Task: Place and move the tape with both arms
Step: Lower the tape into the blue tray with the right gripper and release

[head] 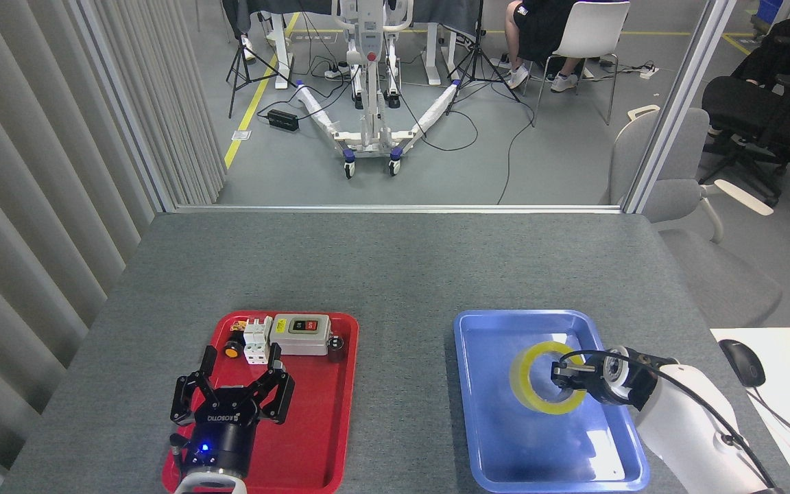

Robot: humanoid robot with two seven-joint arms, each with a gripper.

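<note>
The tape (531, 384), a yellow translucent roll with a wide round hole, is held tilted low in the blue tray (484, 418). My right gripper (563, 376) comes in from the right and is shut on the roll's right rim, one finger reaching into the hole. My left gripper (234, 391) hovers over the red tray (330, 439) with its black fingers (282, 394) spread open and nothing between them; a blue light glows on its wrist.
At the red tray's far end sit a grey switch box (302, 334), a white terminal block (256, 339) and a small yellow button (232, 350). A computer mouse (743, 361) lies on a white desk to the right. The grey table's far edge meets a glass partition.
</note>
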